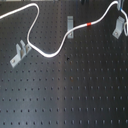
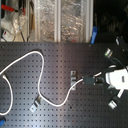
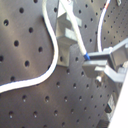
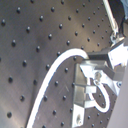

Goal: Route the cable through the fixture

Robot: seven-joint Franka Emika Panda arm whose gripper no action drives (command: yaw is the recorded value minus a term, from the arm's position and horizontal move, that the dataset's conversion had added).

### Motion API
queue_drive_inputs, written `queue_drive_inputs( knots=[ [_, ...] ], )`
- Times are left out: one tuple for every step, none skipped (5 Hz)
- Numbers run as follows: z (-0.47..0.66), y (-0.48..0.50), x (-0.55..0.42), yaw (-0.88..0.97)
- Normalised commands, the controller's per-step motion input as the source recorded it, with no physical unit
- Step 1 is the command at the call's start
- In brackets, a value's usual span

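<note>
Steering the cable [image 1: 50,53] down squarely between the two prongs of the fixture [image 1: 69,23] (it lies just beside the blue band) calls for keeping the cord taut and low. The gripper [image 3: 89,59] pinches the cable in the first wrist view; the first exterior view shows another clip [image 1: 18,54].

Tool [image 2: 89,79]: white body with black joints in the second exterior view. Fingers [image 3: 102,56] grey, blocky metal in the first wrist view, blue cable band by one tip in the second.
</note>
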Motion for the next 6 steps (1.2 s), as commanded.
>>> queue_drive_inputs(
  knots=[
    [0.00,-0.044,-0.346,-0.02],
    [0.00,0.493,-0.476,0.17],
    [0.00,-0.011,-0.108,0.00],
    [0.00,0.128,-0.140,0.08],
    [-0.07,0.121,-0.123,0.10],
    [-0.56,-0.006,-0.042,0.09]
  ],
)
